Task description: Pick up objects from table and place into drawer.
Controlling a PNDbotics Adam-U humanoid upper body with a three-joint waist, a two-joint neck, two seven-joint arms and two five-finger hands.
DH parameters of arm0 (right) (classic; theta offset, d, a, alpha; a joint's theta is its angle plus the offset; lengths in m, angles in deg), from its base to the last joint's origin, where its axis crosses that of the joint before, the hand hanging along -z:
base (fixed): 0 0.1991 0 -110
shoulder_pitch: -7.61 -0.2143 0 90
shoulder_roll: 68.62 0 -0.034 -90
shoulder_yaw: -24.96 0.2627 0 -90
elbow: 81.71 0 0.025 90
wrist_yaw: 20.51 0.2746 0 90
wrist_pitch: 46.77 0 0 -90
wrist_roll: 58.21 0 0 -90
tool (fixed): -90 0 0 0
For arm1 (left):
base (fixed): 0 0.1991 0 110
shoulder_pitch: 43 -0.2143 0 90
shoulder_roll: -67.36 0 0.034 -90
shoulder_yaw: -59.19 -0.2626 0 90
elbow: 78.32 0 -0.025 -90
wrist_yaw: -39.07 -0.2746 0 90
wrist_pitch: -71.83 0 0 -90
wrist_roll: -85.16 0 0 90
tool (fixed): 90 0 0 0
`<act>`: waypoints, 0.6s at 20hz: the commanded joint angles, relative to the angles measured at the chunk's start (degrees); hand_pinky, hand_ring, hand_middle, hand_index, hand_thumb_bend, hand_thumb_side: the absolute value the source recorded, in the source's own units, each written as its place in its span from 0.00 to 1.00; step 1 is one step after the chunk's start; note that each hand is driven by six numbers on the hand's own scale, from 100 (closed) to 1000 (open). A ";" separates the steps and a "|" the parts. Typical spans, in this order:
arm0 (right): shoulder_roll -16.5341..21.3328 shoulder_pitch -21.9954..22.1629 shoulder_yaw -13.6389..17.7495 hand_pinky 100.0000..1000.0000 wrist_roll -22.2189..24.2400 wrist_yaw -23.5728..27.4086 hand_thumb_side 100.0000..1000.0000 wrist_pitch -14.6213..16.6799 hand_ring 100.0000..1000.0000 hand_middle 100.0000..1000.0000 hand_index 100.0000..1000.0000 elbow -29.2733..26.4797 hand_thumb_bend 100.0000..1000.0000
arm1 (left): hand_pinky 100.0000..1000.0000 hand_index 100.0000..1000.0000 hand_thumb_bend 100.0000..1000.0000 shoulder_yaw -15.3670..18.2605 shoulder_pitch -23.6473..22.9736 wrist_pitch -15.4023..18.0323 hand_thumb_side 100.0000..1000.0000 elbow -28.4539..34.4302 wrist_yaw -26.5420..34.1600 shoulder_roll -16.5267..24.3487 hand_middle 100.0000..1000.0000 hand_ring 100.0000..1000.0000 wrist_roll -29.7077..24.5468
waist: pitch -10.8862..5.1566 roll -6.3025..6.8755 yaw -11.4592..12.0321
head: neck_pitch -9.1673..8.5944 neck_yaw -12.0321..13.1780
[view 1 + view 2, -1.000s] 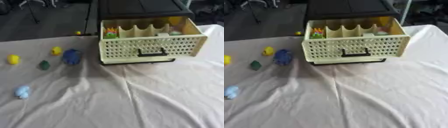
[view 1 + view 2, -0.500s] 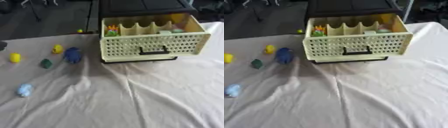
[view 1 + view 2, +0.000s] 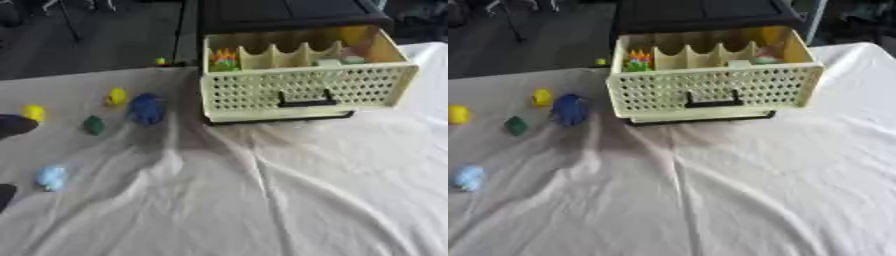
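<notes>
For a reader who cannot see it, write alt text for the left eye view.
An open cream drawer stands on a white cloth, some items already inside. Left of it lie a dark blue toy, two yellow ones, a green one and a pale blue one.

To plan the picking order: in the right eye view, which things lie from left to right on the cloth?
Yellow ball → light blue object → green object → yellow object → dark blue object → drawer.

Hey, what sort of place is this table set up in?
Probably a lab or test workspace, not a home: a table draped in a wrinkled white cloth, small coloured toys laid out beside a perforated cream drawer, and dark bare floor behind.
</notes>
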 commanded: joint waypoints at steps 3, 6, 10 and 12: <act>-0.12 0.52 -0.55 0.69 0.64 -2.62 0.92 0.70 0.74 0.74 0.84 -0.75 0.00 | 0.66 1.00 0.00 0.47 -0.31 -2.19 0.88 -1.72 -2.46 6.29 0.81 0.79 -0.29 | -1.12 -0.10 -0.11 | -0.20 0.16; -0.84 0.58 -1.26 0.69 -0.03 -4.56 0.92 0.70 0.74 0.74 0.84 -0.75 0.00 | 0.72 1.00 0.04 -1.25 -1.17 -4.73 0.87 -3.39 -2.83 8.17 0.87 0.85 0.63 | -0.99 0.01 -0.16 | -0.20 0.44; -1.09 0.36 -1.89 0.69 -1.74 -6.71 0.93 0.70 0.74 0.74 0.84 -0.75 0.00 | 0.76 1.00 0.16 -3.27 -0.54 -7.23 0.80 -4.62 -3.66 8.76 0.89 0.89 -0.08 | -1.03 0.14 -0.20 | 0.83 2.40; -1.12 0.19 -2.14 0.69 -2.60 -7.57 0.92 0.70 0.73 0.74 0.84 -0.75 0.00 | 0.76 1.00 0.15 -4.34 -0.11 -8.09 0.83 -5.06 -3.15 8.55 0.89 0.89 -0.63 | -1.05 0.18 -0.33 | 1.29 3.88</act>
